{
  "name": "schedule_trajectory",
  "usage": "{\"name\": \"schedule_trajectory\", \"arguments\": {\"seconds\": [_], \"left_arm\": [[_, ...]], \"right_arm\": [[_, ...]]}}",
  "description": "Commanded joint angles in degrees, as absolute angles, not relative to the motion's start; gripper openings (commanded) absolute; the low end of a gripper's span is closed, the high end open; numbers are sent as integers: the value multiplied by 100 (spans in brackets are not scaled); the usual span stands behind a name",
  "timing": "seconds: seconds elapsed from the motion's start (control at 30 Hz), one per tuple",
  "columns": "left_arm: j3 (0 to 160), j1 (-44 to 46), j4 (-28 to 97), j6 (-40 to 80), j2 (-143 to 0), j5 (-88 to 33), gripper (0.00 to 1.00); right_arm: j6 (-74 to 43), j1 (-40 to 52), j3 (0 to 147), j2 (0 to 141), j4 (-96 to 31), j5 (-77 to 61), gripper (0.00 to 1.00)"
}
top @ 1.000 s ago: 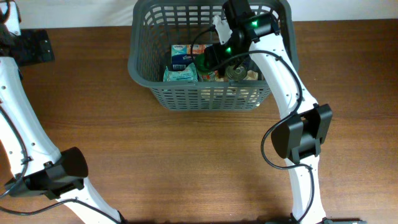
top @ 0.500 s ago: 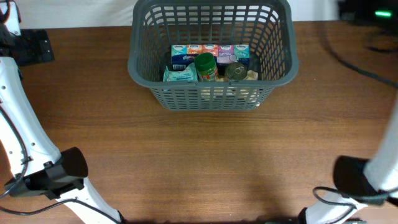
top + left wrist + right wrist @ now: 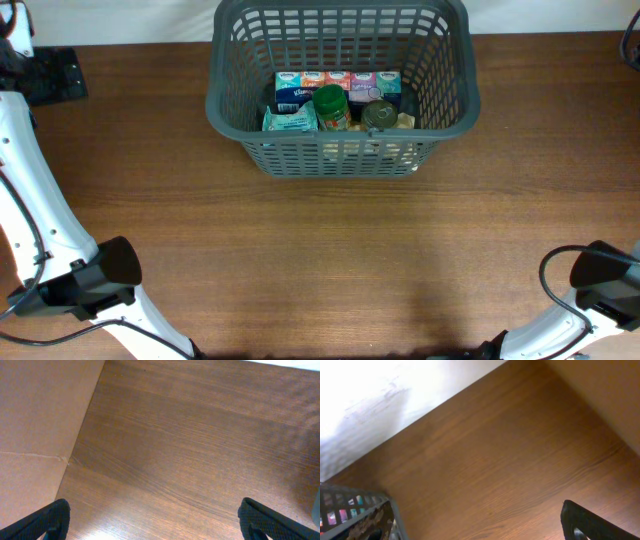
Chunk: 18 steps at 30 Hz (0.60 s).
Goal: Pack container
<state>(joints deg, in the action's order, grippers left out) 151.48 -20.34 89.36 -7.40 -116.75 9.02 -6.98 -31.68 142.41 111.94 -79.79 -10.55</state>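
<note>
one container (image 3: 340,155) sits at the far middle of the table (image 3: 320,260), a green-lidded jar (image 3: 330,103), a tin can (image 3: 378,113) and small cartons (image 3: 340,81) inside. we see the left gripper (image 3: 152,510) spread wide over wood, empty; the right gripper (image 3: 472,512), well away from the container, wide too, grips nothing.

The container (image 3: 340,158) sits at the back of the table (image 3: 320,250), about midway across. Inside it, a row of boxes (image 3: 340,82) lines the rear wall, the jar (image 3: 331,108) stands upright just in front of them, the tin can (image 3: 379,115) is close on the jar's right and a packet (image 3: 289,120) is on its left. Nearer us, the left arm (image 3: 60,230) runs along the table's left edge and the right arm (image 3: 600,285) shows at the near right corner, both well apart from the container.
</note>
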Motion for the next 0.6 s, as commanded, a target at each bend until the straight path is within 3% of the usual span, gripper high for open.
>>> {"name": "schedule_trajectory", "arguments": {"seconds": [0.0,0.23,0.57], "left_arm": [[15130,-2051,8923,-648,-11666,882,99],[15130,-2051,8923,-648,-11666,884,99],[15130,-2051,8923,-648,-11666,882,99]], "right_arm": [[-473,-3188,14217,11072,-8044,-1874,99],[-40,-3188,14234,9806,-8307,-1931,99],[274,-3190,14127,6606,-8958,-1201,99]]}}
